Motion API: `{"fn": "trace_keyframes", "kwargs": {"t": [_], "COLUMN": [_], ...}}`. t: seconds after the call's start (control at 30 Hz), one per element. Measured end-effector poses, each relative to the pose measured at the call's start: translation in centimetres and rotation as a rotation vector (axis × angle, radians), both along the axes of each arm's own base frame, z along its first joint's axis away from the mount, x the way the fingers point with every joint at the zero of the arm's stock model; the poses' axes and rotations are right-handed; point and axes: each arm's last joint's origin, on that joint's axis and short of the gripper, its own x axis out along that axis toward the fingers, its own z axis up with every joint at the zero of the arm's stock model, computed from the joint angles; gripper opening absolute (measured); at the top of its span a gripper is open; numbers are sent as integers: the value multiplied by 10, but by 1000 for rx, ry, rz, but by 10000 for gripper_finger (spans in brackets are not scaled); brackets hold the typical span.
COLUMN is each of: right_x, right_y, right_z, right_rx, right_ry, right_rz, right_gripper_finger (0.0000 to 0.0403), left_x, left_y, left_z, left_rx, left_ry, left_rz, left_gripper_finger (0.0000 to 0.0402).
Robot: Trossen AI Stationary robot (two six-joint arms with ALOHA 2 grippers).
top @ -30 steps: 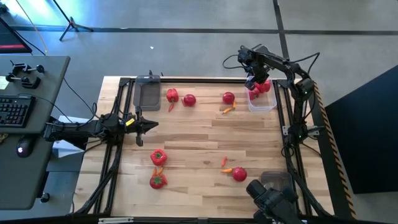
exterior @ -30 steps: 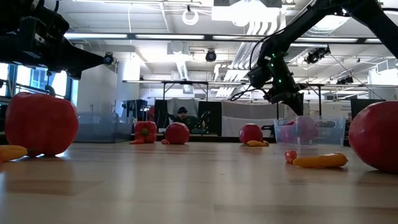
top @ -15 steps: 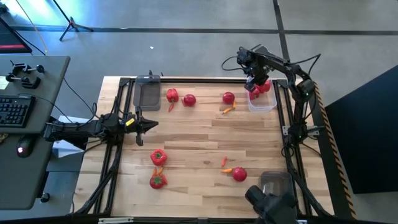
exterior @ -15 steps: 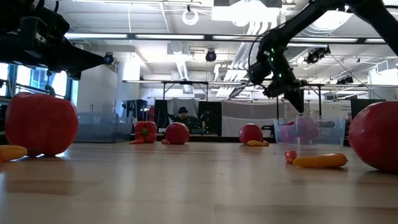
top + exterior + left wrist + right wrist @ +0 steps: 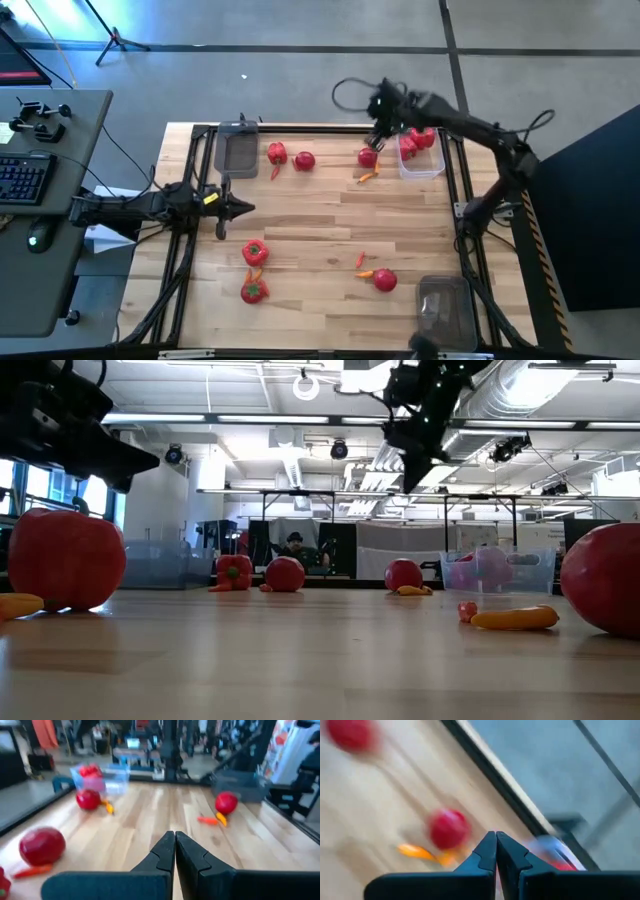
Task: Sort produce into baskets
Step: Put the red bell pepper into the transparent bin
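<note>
1. My right pincer (image 5: 378, 128) hangs above the table's (image 5: 320, 215) one o'clock edge, fingers pressed together on nothing.
2. A tomato (image 5: 367, 157) and an orange carrot (image 5: 368, 177) lie just at six o'clock of it.
3. The tub (image 5: 420, 160) at its four o'clock already holds red pieces.
4. My left pincer (image 5: 232, 208) waits at the table's nine o'clock, closed and empty.
5. A second tub (image 5: 238, 150) sits at eleven o'clock, a third (image 5: 445, 308) at five.
6. More tomatoes lie scattered from twelve o'clock to six.

Grey concrete floor (image 5: 300, 70) around the wooden table (image 5: 310, 225); grey desk (image 5: 50, 210) with keyboard (image 5: 22, 178) alongside
</note>
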Motion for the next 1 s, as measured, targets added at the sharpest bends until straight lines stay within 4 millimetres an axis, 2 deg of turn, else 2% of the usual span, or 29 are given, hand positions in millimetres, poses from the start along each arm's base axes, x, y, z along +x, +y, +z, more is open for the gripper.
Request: {"fn": "trace_keyframes", "kwargs": {"t": [0.17, 0.33, 0.47, 0.6, 0.77, 1.0], "right_x": [15, 19, 23, 26, 28, 28], "right_y": [48, 92, 117, 135, 149, 153], "right_z": [-34, -67, -80, -85, -86, -86], "right_rx": [-63, -96, -139, -165, -181, -186], "right_ry": [-217, -401, -510, -578, -573, -570], "right_rz": [166, 258, 324, 368, 406, 416], "right_gripper_finger": [0, 0, 0, 0, 0, 0], "left_x": [1, 5, 12, 22, 35, 46], "left_y": [0, -1, -4, -11, -24, -43], "left_z": [4, 7, 8, 17, 31, 43], "left_rx": [-23, -118, -168, -221, -219, -163], "left_ry": [77, 186, 265, 335, 411, 636], "left_rz": [-4, -26, -41, -118, -203, -262], "left_gripper_finger": [0, 0, 0, 0, 3, 53]}}
